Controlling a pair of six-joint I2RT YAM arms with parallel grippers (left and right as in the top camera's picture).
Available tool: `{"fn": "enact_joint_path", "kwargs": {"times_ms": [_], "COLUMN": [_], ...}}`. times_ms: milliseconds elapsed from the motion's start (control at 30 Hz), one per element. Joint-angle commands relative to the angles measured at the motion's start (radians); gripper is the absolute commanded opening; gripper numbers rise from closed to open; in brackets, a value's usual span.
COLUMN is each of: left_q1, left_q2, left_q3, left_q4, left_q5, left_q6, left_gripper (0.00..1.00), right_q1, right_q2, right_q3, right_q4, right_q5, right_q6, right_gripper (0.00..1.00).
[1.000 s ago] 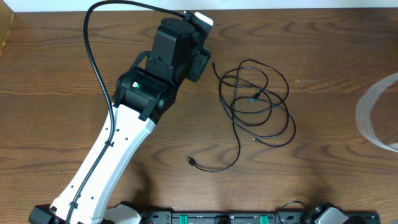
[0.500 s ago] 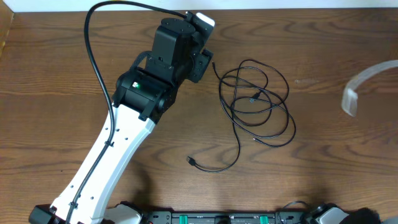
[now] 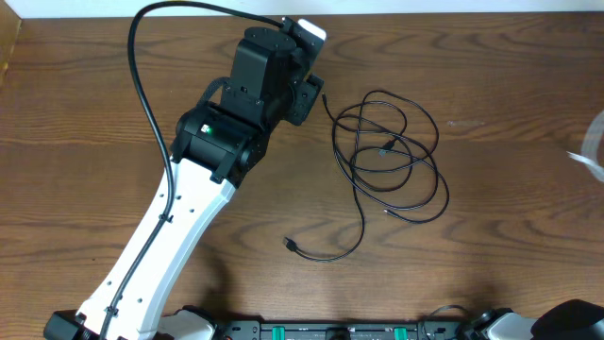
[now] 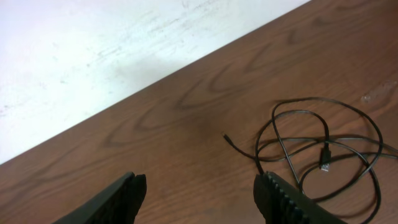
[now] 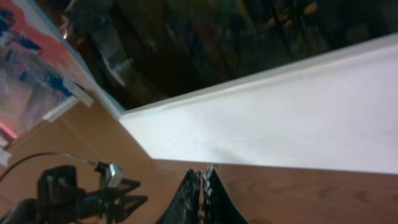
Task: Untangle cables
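Note:
A thin black cable [image 3: 387, 156] lies in loose overlapping loops on the wooden table, right of centre. One tail runs down to a small plug [image 3: 291, 246]. My left gripper [image 3: 310, 94] hovers just left of the loops, mostly hidden under its wrist. In the left wrist view it [image 4: 202, 199] is open and empty, with the cable [image 4: 317, 149] ahead to the right and a plug end [image 4: 325, 165] inside the loops. My right gripper [image 5: 203, 177] is shut with nothing between its fingers, raised and facing the far wall. No white cable shows clearly.
A blurred pale streak [image 3: 593, 156] sits at the table's right edge; I cannot tell what it is. A white wall [image 4: 93, 56] borders the table's far edge. The left arm [image 5: 68, 193] shows in the right wrist view.
The blurred pale shape at the right has shrunk and shifted to the right edge. The left arm and the black cable have not moved.

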Motion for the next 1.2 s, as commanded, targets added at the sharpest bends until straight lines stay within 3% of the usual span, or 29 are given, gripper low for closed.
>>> {"fn": "enact_joint_path", "kwargs": {"times_ms": [0,100,333,567,800,1000,1167], "left_q1": [0.003,0.003,0.003,0.003,0.003,0.003,0.003], "left_q2": [-0.023,-0.023,-0.023,-0.023,-0.023,-0.023,-0.023], "left_q3": [0.003,0.003,0.003,0.003,0.003,0.003,0.003], "left_q4": [0.001,0.001,0.001,0.001,0.001,0.001,0.004], "left_q5": [0.013,0.026,0.045,0.046,0.046,0.046,0.046], "left_q6": [-0.007,-0.010,-0.013,-0.013,-0.032,-0.032,-0.032], "left_gripper": [0.61,0.61,0.61,0.61,0.61,0.61,0.61], "right_q1": [-0.004,-0.004,-0.003,0.005,0.005,0.005,0.031], "right_q2": [-0.005,0.010,0.037,0.036,0.036,0.037,0.032], "right_q3": [0.009,0.009,0.009,0.010,0.009,0.009,0.009], "right_q4": [0.096,0.129,0.132,0.349,0.357,0.294,0.268], "right_q5": [-0.007,-0.006,-0.012,-0.014,-0.012,-0.001,0.015], "right_q6": [0.234,0.349,0.398,0.436,0.391,0.537,0.560], "right_gripper": [0.02,0.01,0.02,0.02,0.02,0.02,0.02]}}
